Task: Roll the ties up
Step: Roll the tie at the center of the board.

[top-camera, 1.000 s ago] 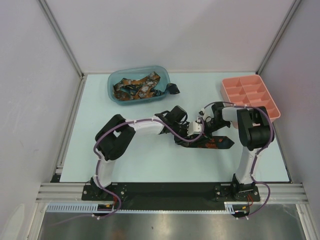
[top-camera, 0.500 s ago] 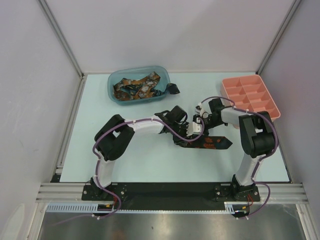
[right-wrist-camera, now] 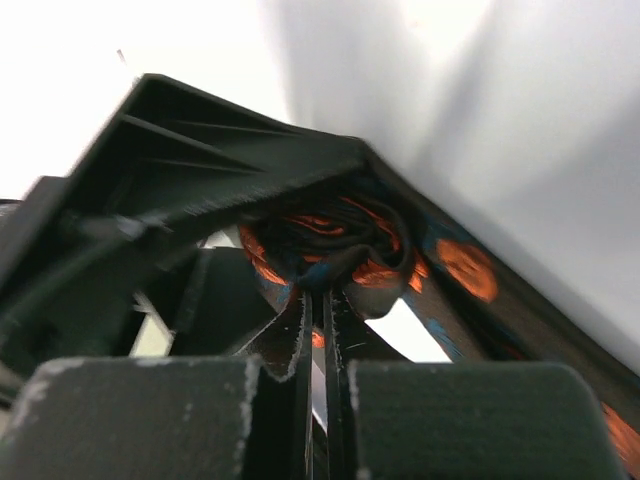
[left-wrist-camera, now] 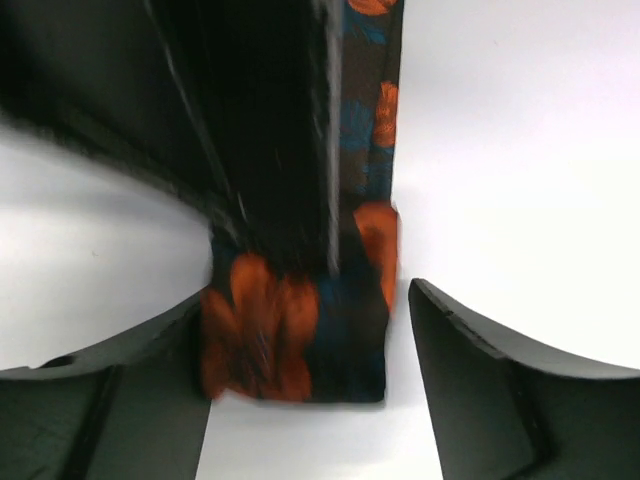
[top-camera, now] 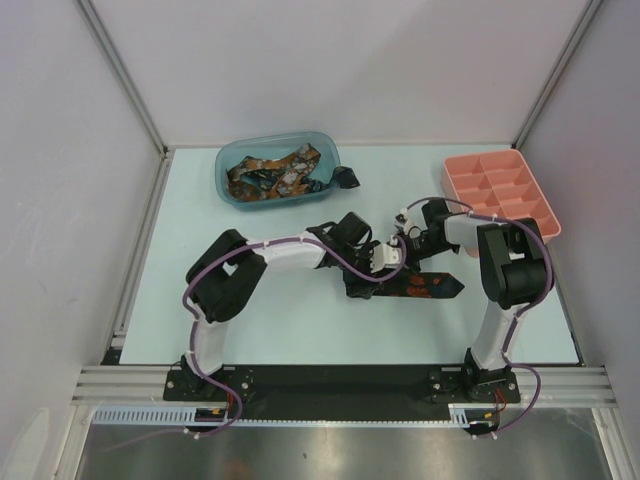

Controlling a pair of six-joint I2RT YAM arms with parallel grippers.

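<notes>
One tie point(top-camera: 430, 284) lies flat on the table point(top-camera: 280, 335), in the near middle, between the two arms. In the top view it is seen as a dark strip with orange-red blotches, running left to right, its pointed end to the right.

The left gripper point(top-camera: 383, 268) is set down at the left part of the strip. In the left wrist view its jaws are spread, and the folded end of the tie point(left-wrist-camera: 295, 340) sits between them. The one jaw is close against the fabric; a narrow gap is seen at the other.

The right gripper point(top-camera: 408, 238) is placed just beyond the left one, on the far side. In the right wrist view its jaws are pressed almost together, and a fold of the tie point(right-wrist-camera: 330, 245) is pinched at their tips, with a curled loop of fabric just beyond.

The other ties point(top-camera: 270, 172) are heaped in the blue bin point(top-camera: 222, 178) at the far left. A pink divided tray point(top-camera: 447, 175) stands at the far right.
</notes>
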